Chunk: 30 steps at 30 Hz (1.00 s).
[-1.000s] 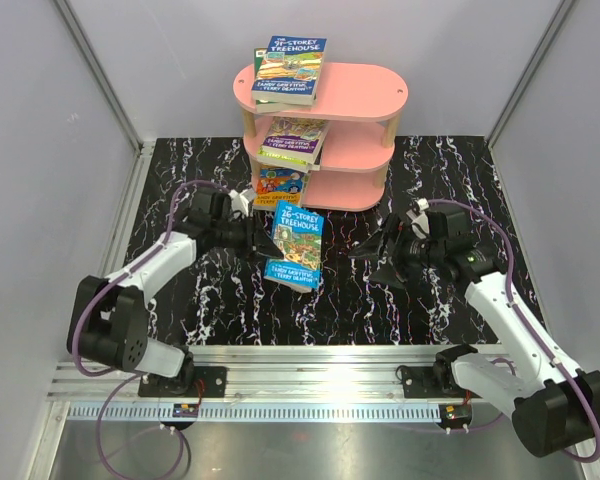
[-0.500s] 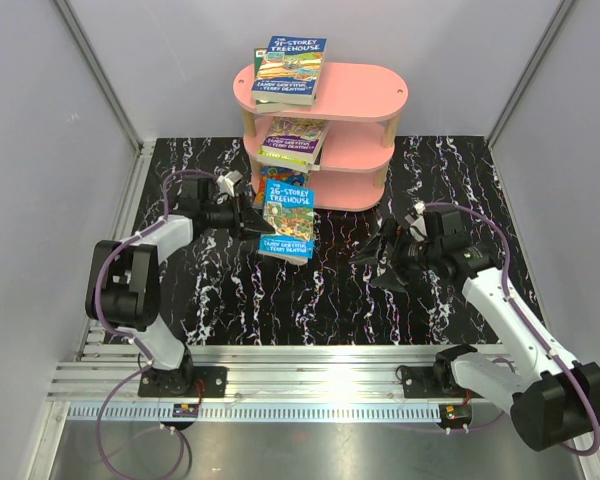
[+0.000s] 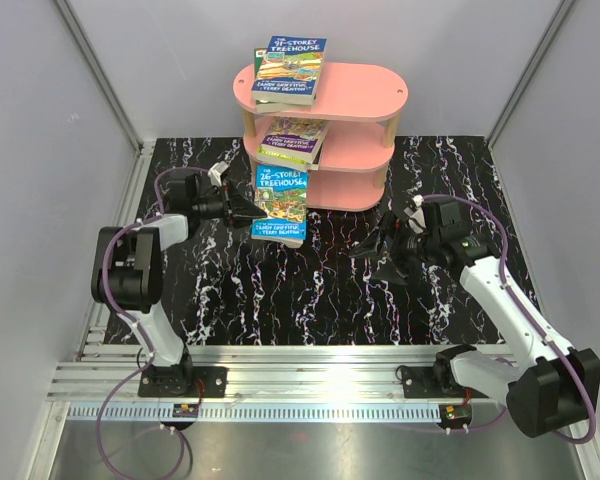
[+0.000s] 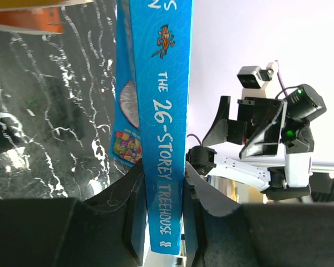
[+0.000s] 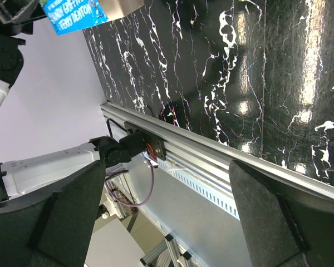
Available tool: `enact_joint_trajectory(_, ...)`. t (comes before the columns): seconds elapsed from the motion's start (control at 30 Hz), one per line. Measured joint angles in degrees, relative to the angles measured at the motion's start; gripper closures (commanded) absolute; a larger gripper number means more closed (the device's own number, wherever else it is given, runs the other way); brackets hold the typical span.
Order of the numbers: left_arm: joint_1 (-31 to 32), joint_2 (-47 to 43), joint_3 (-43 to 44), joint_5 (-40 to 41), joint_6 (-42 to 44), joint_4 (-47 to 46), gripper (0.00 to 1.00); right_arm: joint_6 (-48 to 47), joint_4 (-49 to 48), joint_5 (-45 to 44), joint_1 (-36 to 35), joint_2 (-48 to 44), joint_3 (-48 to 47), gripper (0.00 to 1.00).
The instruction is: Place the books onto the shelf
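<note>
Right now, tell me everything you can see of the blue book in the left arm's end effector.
The 26-Storey Treehouse book is a thin, closed paperback with a bright blue cover and spine, white title lettering and busy cartoon art. The left end effector pinches its spine edge between both fingers, cover toward the overhead camera. It hangs just before the lower tiers of the pink shelf; whether it touches them is unclear.

Two book titles legible
Thin blue paperback (image 4: 162, 139) spine: "THE 26-STOREY TREEHOUSE"; blue-covered book (image 3: 291, 68), left end of pink shelf (image 3: 365, 95): "STOREY TREEHOUSE".
</note>
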State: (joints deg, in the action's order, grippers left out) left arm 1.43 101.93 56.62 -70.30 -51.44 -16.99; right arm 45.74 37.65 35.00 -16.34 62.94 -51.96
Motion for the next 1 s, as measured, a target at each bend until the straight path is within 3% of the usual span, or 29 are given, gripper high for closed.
enact_joint_trajectory(0.5,-0.44,8.63,0.83,-0.11,-6.67,-8.35,1.0,-0.11,0.13,-0.04,0.92,0.74,-0.2,0.02)
enact_joint_trajectory(0.63,-0.66,11.58,3.65,-0.46,-15.1,-17.0,1.0,0.17,0.11,-0.04,0.96,0.74,-0.2,0.02)
enact_joint_trajectory(0.83,-1.16,20.15,10.01,0.04,-36.96,-40.52,1.0,0.83,0.07,-0.09,0.98,0.66,-0.17,0.02)
enact_joint_trajectory(1.0,-1.4,26.86,14.19,-1.2,-51.52,-54.01,1.0,1.51,-0.09,-0.63,0.98,0.0,0.15,0.02)
